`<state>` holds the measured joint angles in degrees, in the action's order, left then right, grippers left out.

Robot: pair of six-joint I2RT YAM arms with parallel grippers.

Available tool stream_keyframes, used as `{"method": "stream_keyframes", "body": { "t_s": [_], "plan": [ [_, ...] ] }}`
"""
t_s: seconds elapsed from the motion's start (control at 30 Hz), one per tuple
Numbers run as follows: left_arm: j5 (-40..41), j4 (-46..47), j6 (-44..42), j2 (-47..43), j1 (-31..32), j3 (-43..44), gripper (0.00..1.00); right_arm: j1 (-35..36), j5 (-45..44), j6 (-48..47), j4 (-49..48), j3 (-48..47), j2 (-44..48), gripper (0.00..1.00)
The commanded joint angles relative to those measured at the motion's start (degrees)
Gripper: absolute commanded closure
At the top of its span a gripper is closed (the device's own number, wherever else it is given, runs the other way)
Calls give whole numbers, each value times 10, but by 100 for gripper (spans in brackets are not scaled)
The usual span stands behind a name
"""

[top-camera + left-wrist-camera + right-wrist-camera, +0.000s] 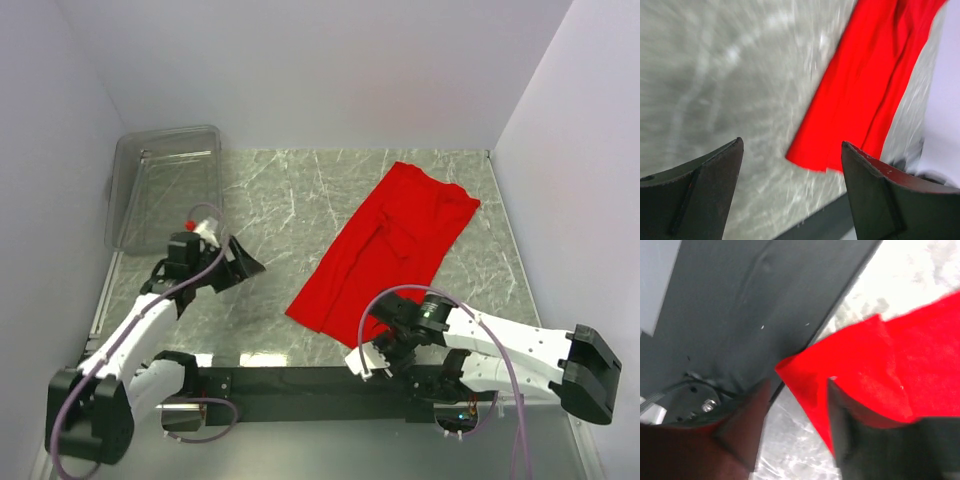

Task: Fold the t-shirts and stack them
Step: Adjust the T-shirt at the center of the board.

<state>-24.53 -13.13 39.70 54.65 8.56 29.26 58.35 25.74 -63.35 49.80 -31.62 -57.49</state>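
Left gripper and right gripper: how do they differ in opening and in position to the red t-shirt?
The left gripper is opened wide; the right gripper has its fingers closer together, though apart. The left gripper is over bare table, away from the red t-shirt; the right gripper is at its near corner, by the table's front edge. Shared: neither plainly holds the t-shirt.

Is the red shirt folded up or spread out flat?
Partly folded: the red t-shirt lies as a long narrow strip with overlapping layers, no sleeves sticking out.
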Motion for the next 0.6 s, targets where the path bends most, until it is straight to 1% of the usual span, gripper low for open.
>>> {"method": "stream_keyframes", "body": {
  "t_s": [0.0,0.03,0.07,0.13,0.17,0.2,0.23,0.27,0.3,0.33,0.37,0.4,0.43,0.5,0.53,0.57],
  "plan": [
    [9,12,13,52,69,27,16,-31,12,20,-1,-26,43,40],
    [20,6,11,66,81,39,17,-48,32,37,-8,-55,57,35],
    [30,0,10,92,92,43,17,-84,40,45,-16,-70,61,33],
    [33,7,7,118,113,53,20,-120,59,61,-23,-111,59,32],
    [34,10,0,146,121,58,21,-174,68,67,-36,-121,59,32],
    [35,5,-8,160,138,66,22,-201,76,73,-47,-130,56,32],
    [41,-3,-22,176,146,85,23,-232,79,96,-62,-145,52,32],
    [41,-9,-30,206,153,94,24,-262,81,117,-103,-150,49,32],
    [40,-20,-38,221,165,103,26,-326,85,138,-121,-164,42,32],
    [39,-24,-51,233,170,117,27,-356,93,174,-136,-171,26,33],
    [38,-28,-56,255,175,122,28,-384,109,191,-159,-178,17,33],
    [35,-34,-61,265,185,129,31,-436,111,212,-174,-185,7,33],
    [34,-37,-70,275,189,139,31,-460,114,260,-190,-192,-4,34],
    [34,-42,-76,302,203,148,35,-524,132,290,-225,-198,-16,34],
    [29,-42,-81,316,206,154,36,-544,129,323,-239,-199,-17,34],
    [20,-41,-81,322,213,157,37,-560,130,332,-256,-200,-18,34]
  ]
}}
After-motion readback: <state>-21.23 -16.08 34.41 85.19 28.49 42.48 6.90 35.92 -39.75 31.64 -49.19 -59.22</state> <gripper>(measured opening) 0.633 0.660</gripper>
